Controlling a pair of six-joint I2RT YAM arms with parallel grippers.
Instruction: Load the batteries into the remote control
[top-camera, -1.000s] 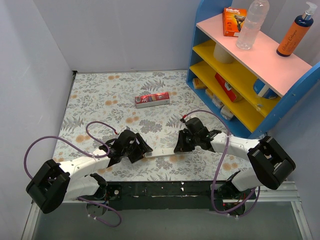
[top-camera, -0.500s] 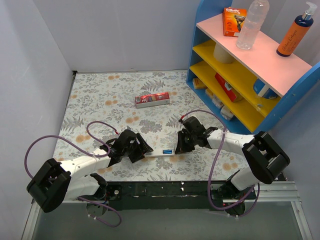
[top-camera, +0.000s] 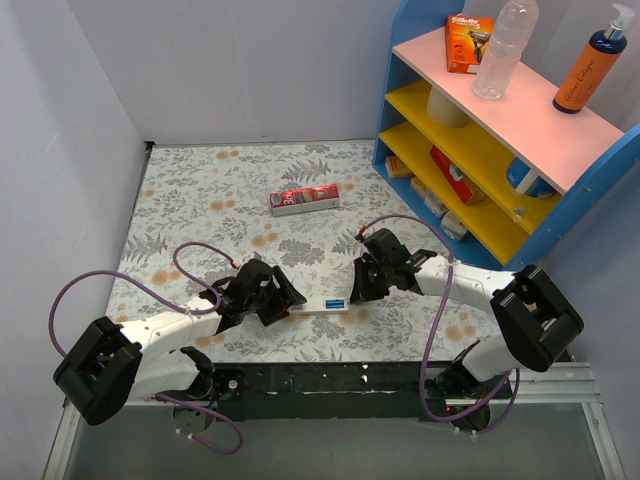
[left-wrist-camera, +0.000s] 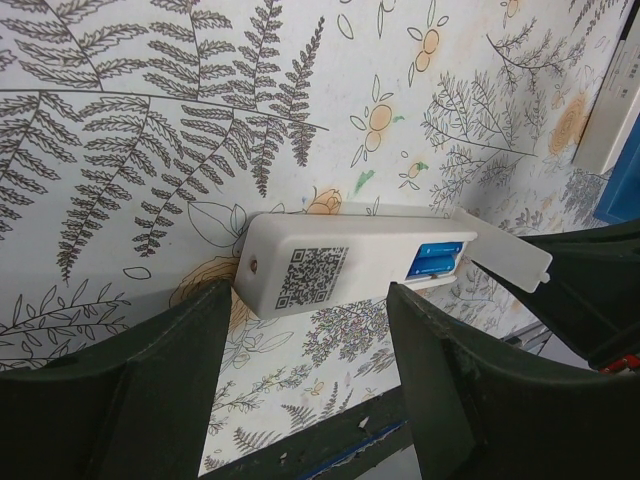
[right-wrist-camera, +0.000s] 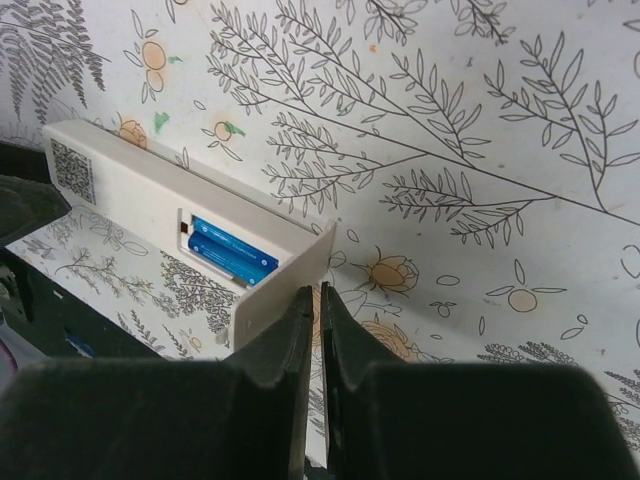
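As batteries (right-wrist-camera: 232, 255) occupy remote control (left-wrist-camera: 300, 265) — left gripper (left-wrist-camera: 310, 300) spread | right gripper (right-wrist-camera: 312, 298) closed

top ext: high, behind arm bases (top-camera: 195, 385), looks down & fwd over whole table (top-camera: 200, 190); far.
L wrist: v. close, low, angled onto table.
R wrist: v. close, looks down.
shared: all 3 see remote control (top-camera: 322, 305).

Fern-print table (top-camera: 200, 190), white remote control (top-camera: 318, 307) flat nr front edge, red carton (top-camera: 305, 199) mid-table
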